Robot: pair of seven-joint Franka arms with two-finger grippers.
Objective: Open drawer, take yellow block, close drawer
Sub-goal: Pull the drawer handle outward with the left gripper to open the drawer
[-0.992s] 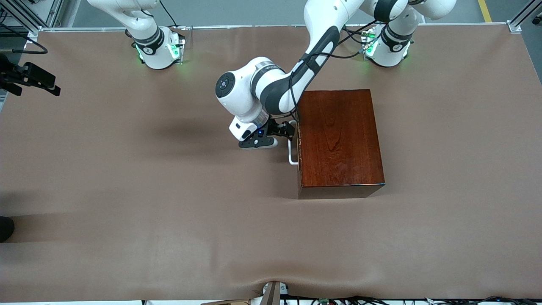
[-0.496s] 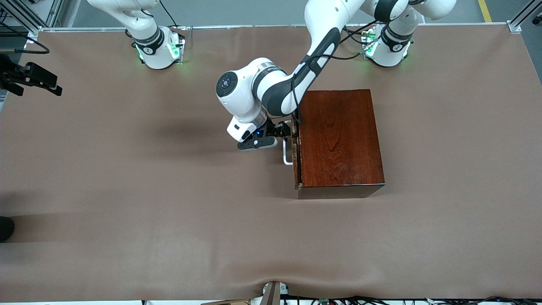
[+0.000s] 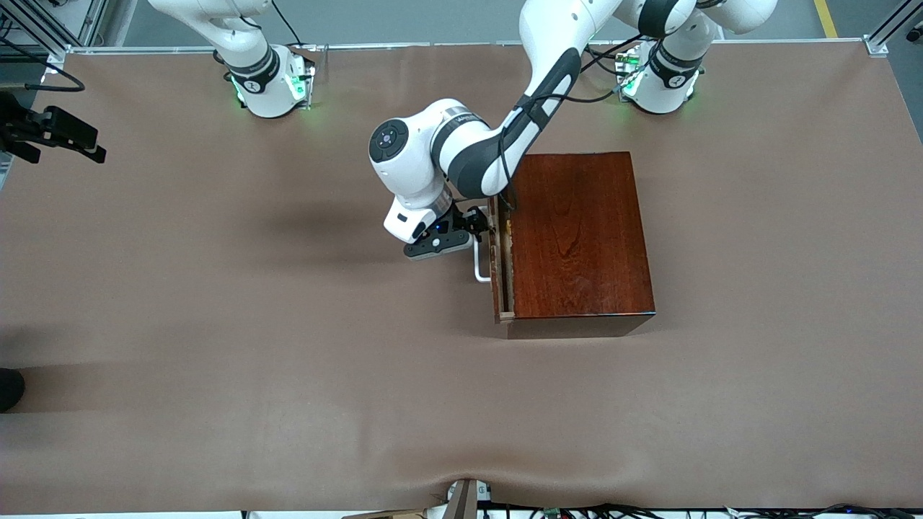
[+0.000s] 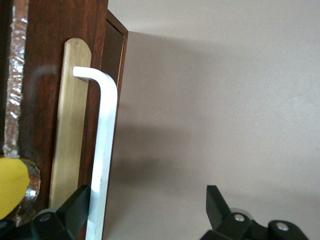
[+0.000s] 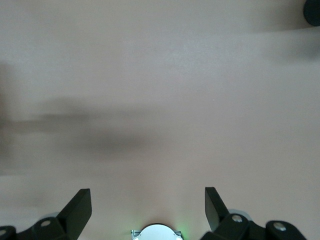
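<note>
The dark reddish-brown box (image 3: 577,234) stands mid-table. Its drawer (image 3: 499,281) is pulled out a little toward the right arm's end. The white U-shaped handle (image 3: 479,265) shows in the left wrist view (image 4: 104,150) on a brass plate on the drawer front. My left gripper (image 3: 482,225) is open at the handle (image 4: 147,195); one finger (image 4: 75,205) sits between the bar and the drawer front, the other stands well clear. Part of the yellow block (image 4: 10,186) shows in the drawer's open gap. My right gripper (image 5: 148,202) is open and empty over bare table, waiting.
Brown cloth covers the table (image 3: 288,360). The right arm's base (image 3: 270,83) and the left arm's base (image 3: 660,83) stand at the table's edge farthest from the front camera. A black device (image 3: 54,133) sticks in at the right arm's end.
My left gripper has moved toward the right arm's end with a finger hooked on the handle, and the drawer has slid out of the box a little. The right arm has not moved.
</note>
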